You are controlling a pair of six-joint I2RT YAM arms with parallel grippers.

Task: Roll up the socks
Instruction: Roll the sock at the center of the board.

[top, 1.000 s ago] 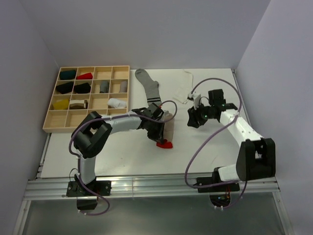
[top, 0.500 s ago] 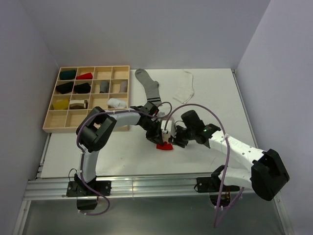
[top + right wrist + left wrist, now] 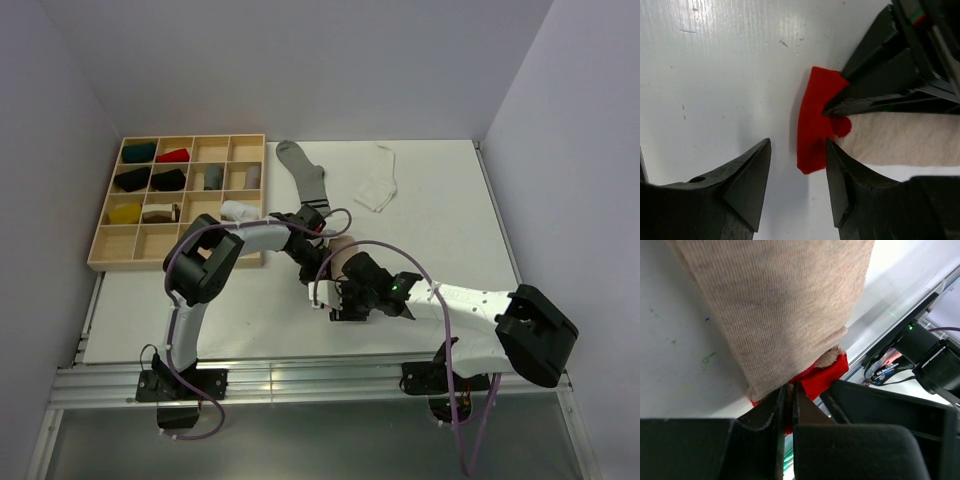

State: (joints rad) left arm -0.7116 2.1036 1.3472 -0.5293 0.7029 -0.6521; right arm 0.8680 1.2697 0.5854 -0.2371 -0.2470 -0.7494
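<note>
A beige sock [image 3: 790, 305] with a red end [image 3: 825, 377] lies mid-table. My left gripper [image 3: 788, 390] is shut on its edge where the beige meets the red. In the top view the left gripper [image 3: 317, 268] sits over the beige sock [image 3: 343, 250]. My right gripper [image 3: 797, 142] is open just above the table, its fingers either side of the tip of the red end [image 3: 815, 125], apart from it. From above, the right gripper [image 3: 335, 303] hides the red end. A long grey sock with black stripes [image 3: 305, 180] lies flat behind.
A wooden compartment tray [image 3: 108, 240] with several rolled socks stands at the left. A small white sock [image 3: 378, 190] lies at the back, right of centre. The table's front rail [image 3: 300, 375] runs close in front of the right gripper. Both arms crowd the middle.
My right arm has swung from the right side of the table leftward and down to the sock's red end, its jaws a little wider. The left gripper has kept its hold and barely moved.
</note>
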